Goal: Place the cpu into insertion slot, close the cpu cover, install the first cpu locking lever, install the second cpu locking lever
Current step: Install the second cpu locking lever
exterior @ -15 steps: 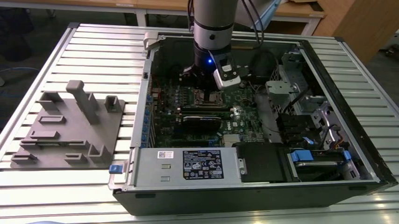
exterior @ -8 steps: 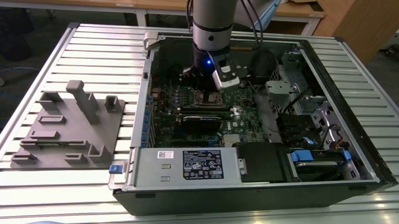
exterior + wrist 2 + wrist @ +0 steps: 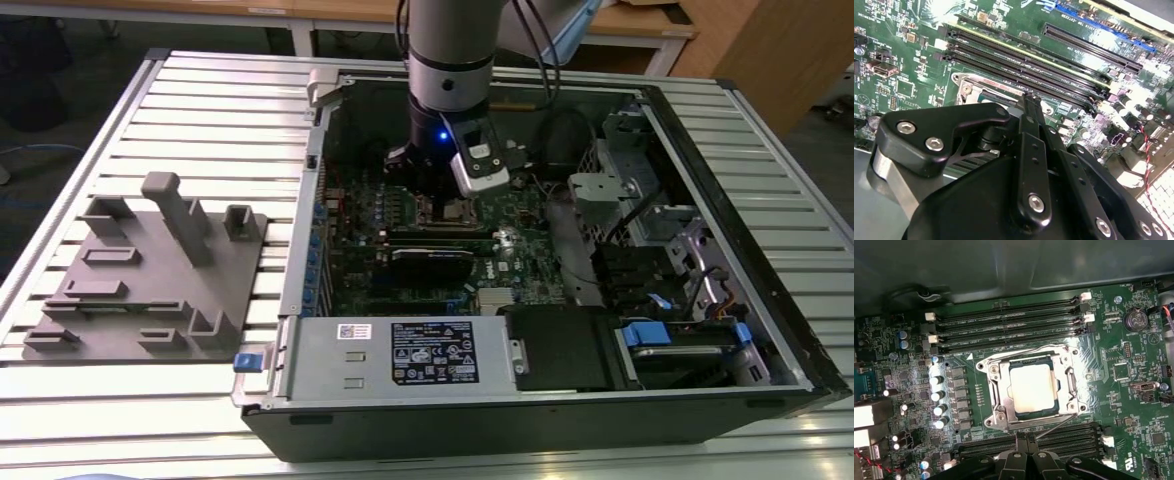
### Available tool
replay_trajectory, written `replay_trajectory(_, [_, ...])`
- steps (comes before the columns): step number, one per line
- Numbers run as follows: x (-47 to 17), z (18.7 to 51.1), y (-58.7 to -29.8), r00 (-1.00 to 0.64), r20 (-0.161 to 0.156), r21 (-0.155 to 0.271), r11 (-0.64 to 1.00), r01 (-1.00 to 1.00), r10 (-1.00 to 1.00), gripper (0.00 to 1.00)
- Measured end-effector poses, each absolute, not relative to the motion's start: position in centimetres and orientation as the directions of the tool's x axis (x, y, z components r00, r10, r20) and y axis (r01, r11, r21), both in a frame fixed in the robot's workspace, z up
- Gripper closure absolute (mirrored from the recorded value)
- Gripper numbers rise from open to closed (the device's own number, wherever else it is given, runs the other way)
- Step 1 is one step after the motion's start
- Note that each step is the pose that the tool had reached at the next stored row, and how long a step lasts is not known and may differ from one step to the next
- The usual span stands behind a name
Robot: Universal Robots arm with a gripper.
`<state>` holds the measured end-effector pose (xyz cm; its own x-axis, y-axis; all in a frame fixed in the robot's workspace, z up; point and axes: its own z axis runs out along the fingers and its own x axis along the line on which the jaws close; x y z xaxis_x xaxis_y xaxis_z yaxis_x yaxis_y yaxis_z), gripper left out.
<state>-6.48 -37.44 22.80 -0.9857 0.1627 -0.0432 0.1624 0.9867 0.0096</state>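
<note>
The small flat square cpu with a plain silver-grey metal top (image 3: 1032,387) is seen seated in the square insertion slot with its silvery metal rim (image 3: 996,392), and the thin silvery cpu cover frame with a large square cut-out (image 3: 1069,371) appears laid down around it. In the first wrist view a thin wire locking lever (image 3: 1056,427) is seen angled out from the socket's edge toward the black gripper (image 3: 1026,441), whose jaws are drawn together with nothing visible between them. The lever is judged light, springy and slippery, best pushed near its free end rather than pinched; the chip and socket are judged fragile. The exterior view places the arm low inside the open black computer case (image 3: 747,330) over the green motherboard (image 3: 514,250); the second wrist view shows the gripper's linkage (image 3: 1030,150) beside the long black memory slots (image 3: 1054,70).
</note>
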Motion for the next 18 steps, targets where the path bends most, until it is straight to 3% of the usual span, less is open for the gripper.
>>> replay_trajectory(18, [-6.82, 22.52, -37.44, -0.986, -0.044, 0.01, 0.987, 0.162, 0.163, 0.9])
